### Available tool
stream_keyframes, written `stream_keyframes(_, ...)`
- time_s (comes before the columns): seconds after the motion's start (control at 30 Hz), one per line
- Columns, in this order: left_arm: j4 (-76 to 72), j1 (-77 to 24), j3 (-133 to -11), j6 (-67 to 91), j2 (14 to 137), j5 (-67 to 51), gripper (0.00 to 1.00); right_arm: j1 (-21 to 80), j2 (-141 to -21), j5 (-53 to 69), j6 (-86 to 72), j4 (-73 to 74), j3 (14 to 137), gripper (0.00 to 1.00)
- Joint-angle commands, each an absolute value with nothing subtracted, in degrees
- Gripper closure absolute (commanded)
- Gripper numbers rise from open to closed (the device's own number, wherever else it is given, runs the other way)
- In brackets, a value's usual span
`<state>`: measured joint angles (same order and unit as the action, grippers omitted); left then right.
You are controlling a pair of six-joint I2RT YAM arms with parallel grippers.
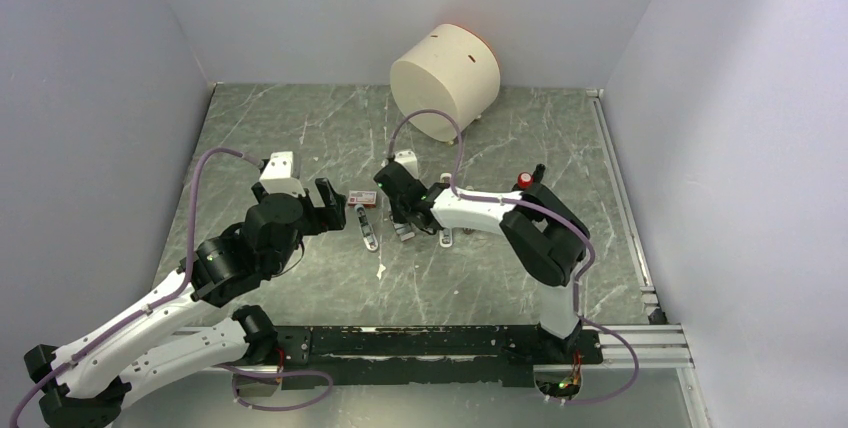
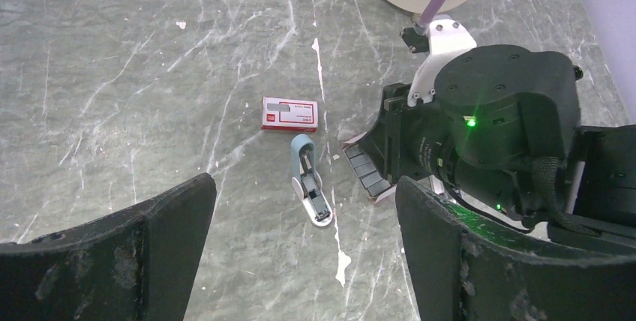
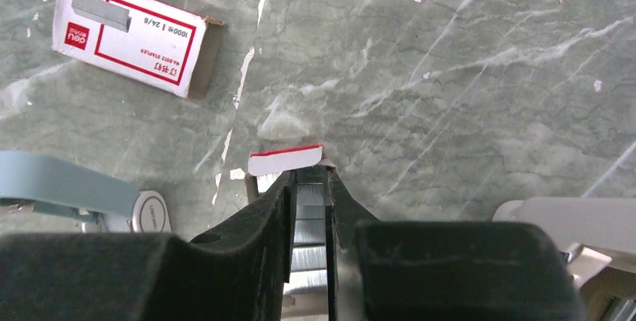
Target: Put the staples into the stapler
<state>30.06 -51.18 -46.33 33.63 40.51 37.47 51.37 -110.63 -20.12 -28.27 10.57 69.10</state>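
Thin dark-grey metal staple strip (image 3: 309, 223) is clamped by the right gripper (image 3: 309, 180); should be kept level for the pale-blue stapler (image 3: 67, 186) left of the jaws. The left gripper (image 1: 322, 206) is spread wide.

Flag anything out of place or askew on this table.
The big cream cylinder at the back lies tipped over on its side. The stapler lies hinged open, which suits loading; otherwise nothing stands out.

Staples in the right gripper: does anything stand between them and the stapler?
Nothing visible does. The right gripper is shut on the staples, and only bare table lies between them and the stapler beside it. The red-and-white box lies past the stapler's end, off that path.
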Motion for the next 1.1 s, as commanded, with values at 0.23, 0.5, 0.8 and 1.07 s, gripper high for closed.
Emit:
stream_keyframes(0.23, 29.13, -50.88, -46.56, 33.11, 39.74, 38.31, 0.05, 51.15, -102.86, -18.93, -29.25, 15.02, 67.15, 0.79)
stream_keyframes(0.5, 28.21, -50.88, -45.79, 33.30, 39.18, 37.60, 0.05, 51.29, -93.68, -11.58, -25.45, 23.10, 61.26, 0.78)
stream_keyframes(0.8, 28.30, -50.84, -46.12, 33.56, 39.82, 36.72, 0.06, 54.15, -91.82, -4.63, -22.07, 27.57, 54.54, 0.77)
stream_keyframes(1.07, 29.58, -50.88, -46.84, 33.97, 39.81, 37.11, 0.06, 57.27, -95.20, -6.18, -20.79, 28.56, 54.84, 0.76)
